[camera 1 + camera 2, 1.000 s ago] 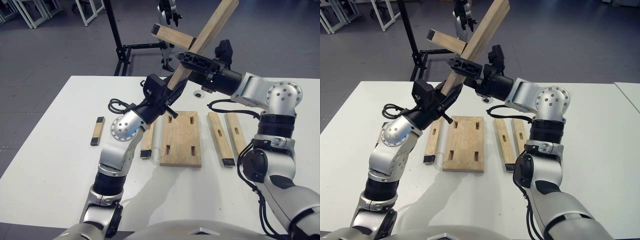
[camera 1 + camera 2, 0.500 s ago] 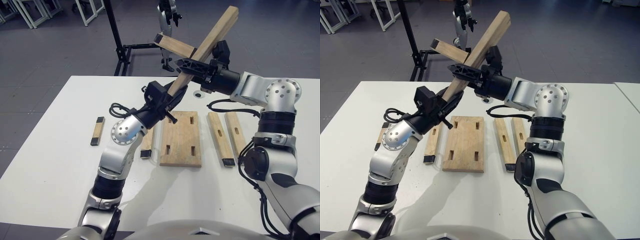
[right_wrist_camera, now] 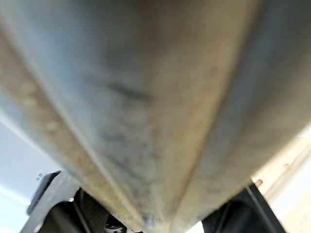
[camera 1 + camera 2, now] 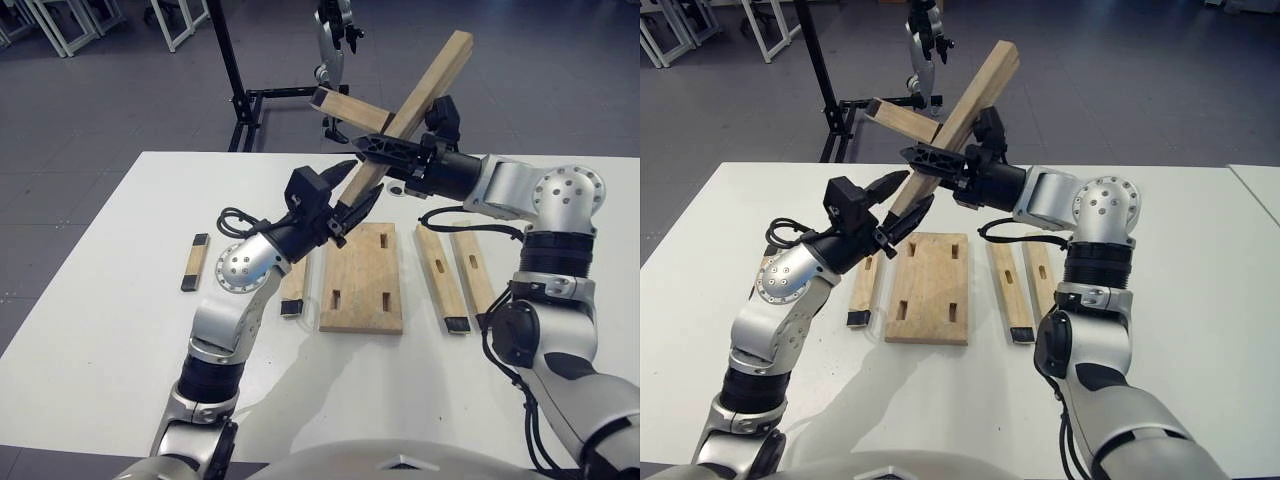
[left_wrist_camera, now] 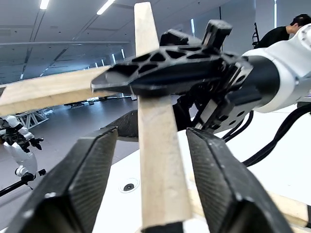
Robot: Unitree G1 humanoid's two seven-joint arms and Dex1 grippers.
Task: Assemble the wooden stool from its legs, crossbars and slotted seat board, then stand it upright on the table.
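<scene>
Head views, right gripper: my right gripper (image 4: pixel 366 148) is clamped on the leg (image 4: pixel 432 72) and holds it tilted in the air over the far side of the table (image 4: pixel 110 300).
Head views, crossbar: the crossbar (image 4: pixel 345 100) is joined across the leg just above my right grip, so the two make a T.
Head views, left gripper: my left gripper (image 4: pixel 364 180) has its jaws apart, one on each side of the leg's lower end.
Head views, change: half a second ago my left gripper was closed on that lower end. Now it has let go, and only my right gripper carries the leg. The leg keeps much the same tilt.
Head views, on the table: the seat board (image 4: pixel 362 275) lies flat below the raised pieces. The two loose legs (image 4: pixel 440 265) lie side by side to its right, and a single leg (image 4: pixel 292 290) lies just beside its left edge. A short bar (image 4: pixel 195 262) lies well apart to the left.
Left wrist view: my fingers (image 5: pixel 92 174) stand spread, with the leg upright between them. I cannot tell whether either finger touches it. My right gripper's black finger crosses the leg farther up.
Right wrist view: blurred wood lies right against the camera, and I cannot tell my jaws' state from here.
</scene>
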